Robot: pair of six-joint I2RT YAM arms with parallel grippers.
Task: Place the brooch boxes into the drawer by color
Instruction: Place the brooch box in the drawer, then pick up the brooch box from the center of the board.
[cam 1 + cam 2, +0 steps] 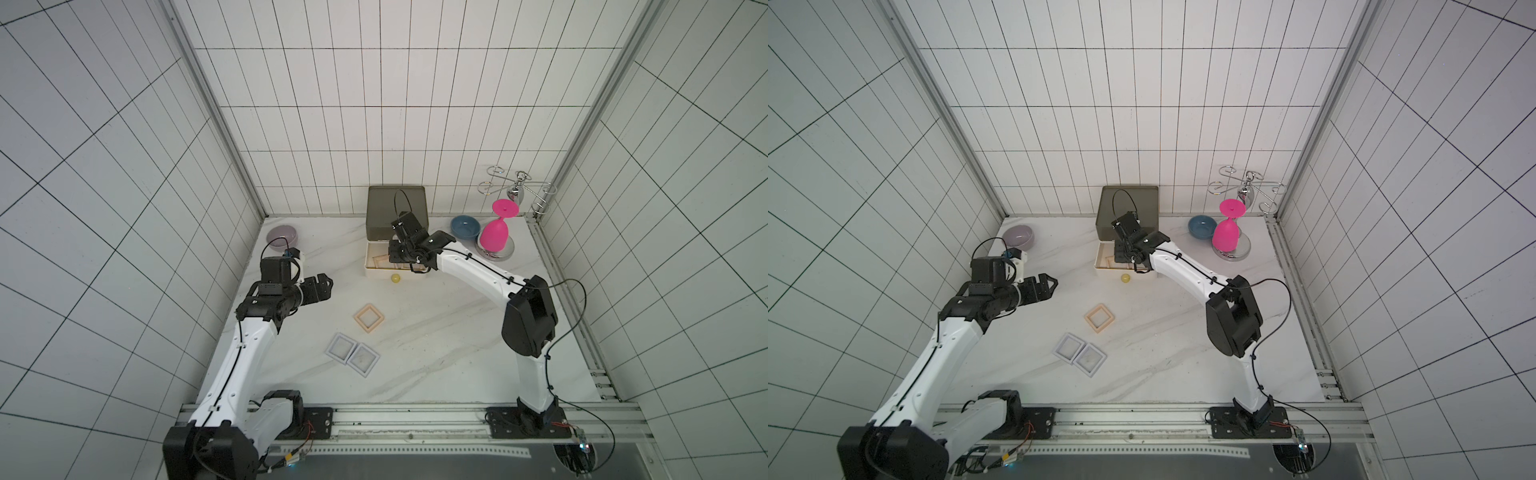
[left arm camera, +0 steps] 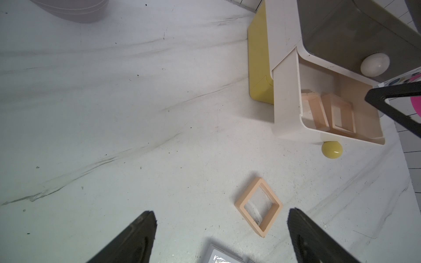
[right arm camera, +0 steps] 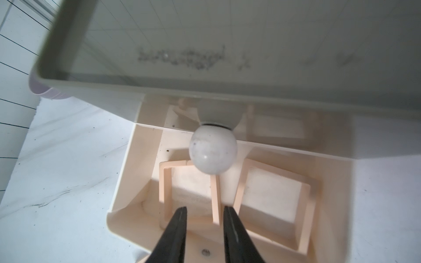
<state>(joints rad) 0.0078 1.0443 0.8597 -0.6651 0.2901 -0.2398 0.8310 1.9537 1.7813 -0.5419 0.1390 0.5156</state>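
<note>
Lift the right gripper (image 3: 205, 209), jaws narrowly parted, straight out of the open white drawer tier (image 3: 127, 182) (two peach brooch boxes (image 3: 273, 195) lie inside) without nudging the knob (image 3: 213, 156) above.

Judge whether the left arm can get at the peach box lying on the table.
Probably yes. The left gripper hangs open near the peach box, which lies flat on the table with nothing between them. The two white boxes lie clear of it, and the right gripper is over the drawer.
</note>
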